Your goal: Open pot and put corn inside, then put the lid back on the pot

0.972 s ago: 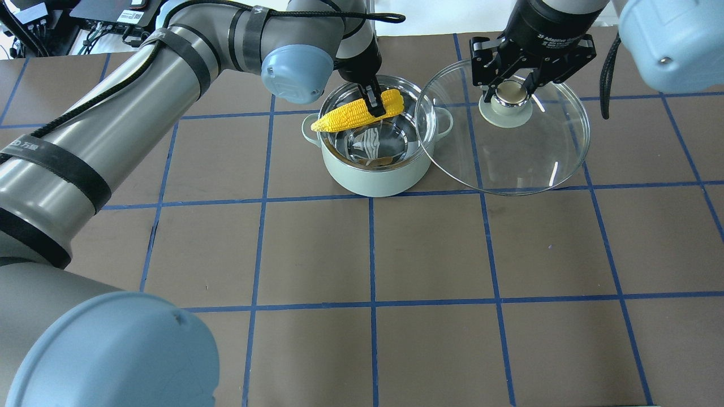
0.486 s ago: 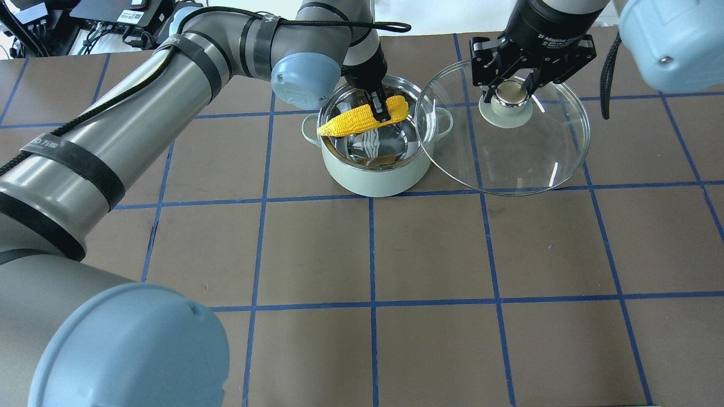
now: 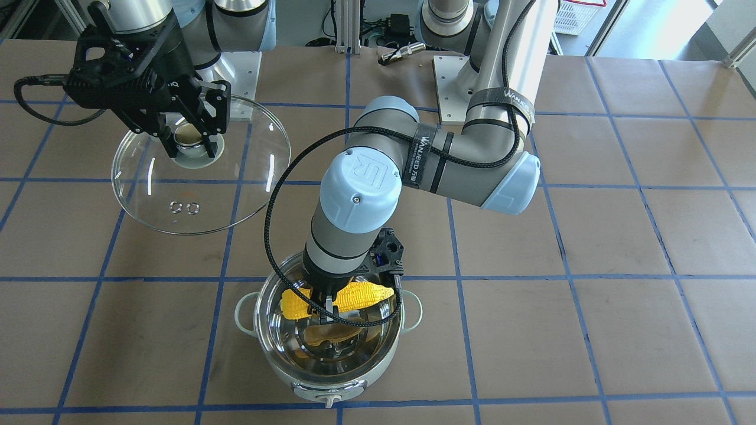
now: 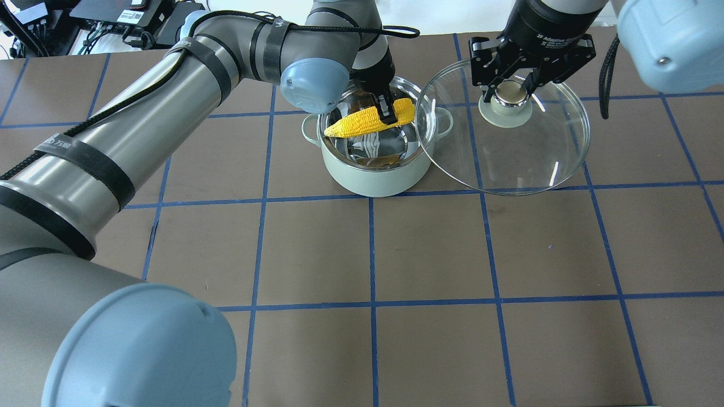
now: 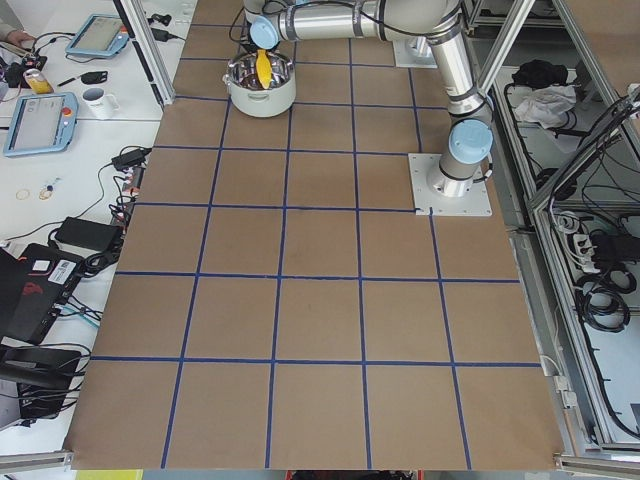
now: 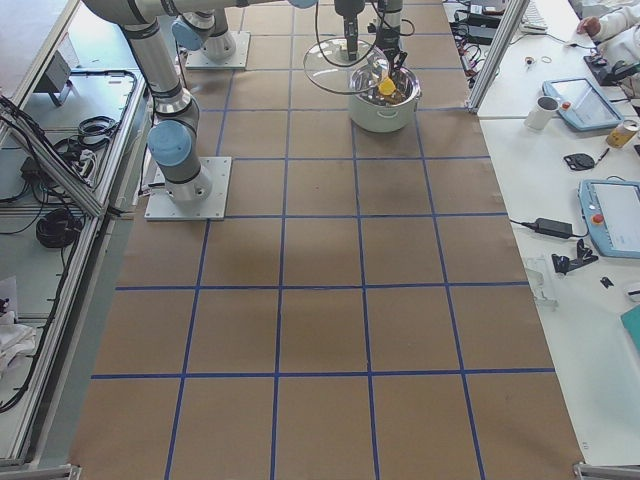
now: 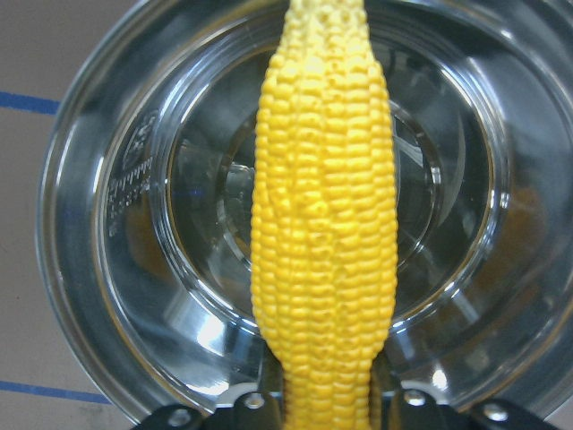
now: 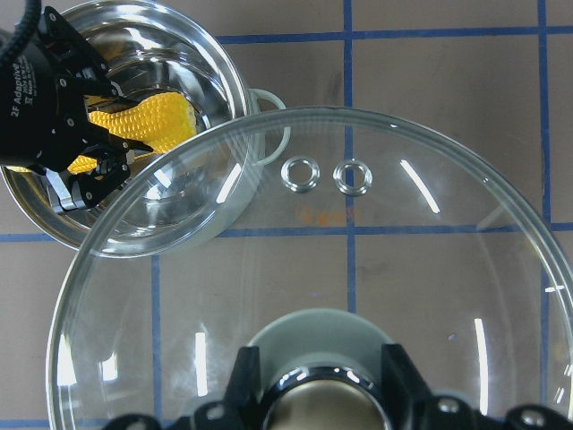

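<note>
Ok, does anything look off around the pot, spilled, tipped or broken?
Nothing stands out. The pot stands upright and open, the left gripper holds the corn over its mouth, and the right gripper holds the lid up beside it. No spill or damage shows.

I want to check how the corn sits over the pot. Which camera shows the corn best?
The left wrist view: the corn fills the frame, lengthwise over the pot's steel interior. The overhead, front and right wrist views show it smaller, crossed by the left gripper; the side views show only a yellow speck.
</note>
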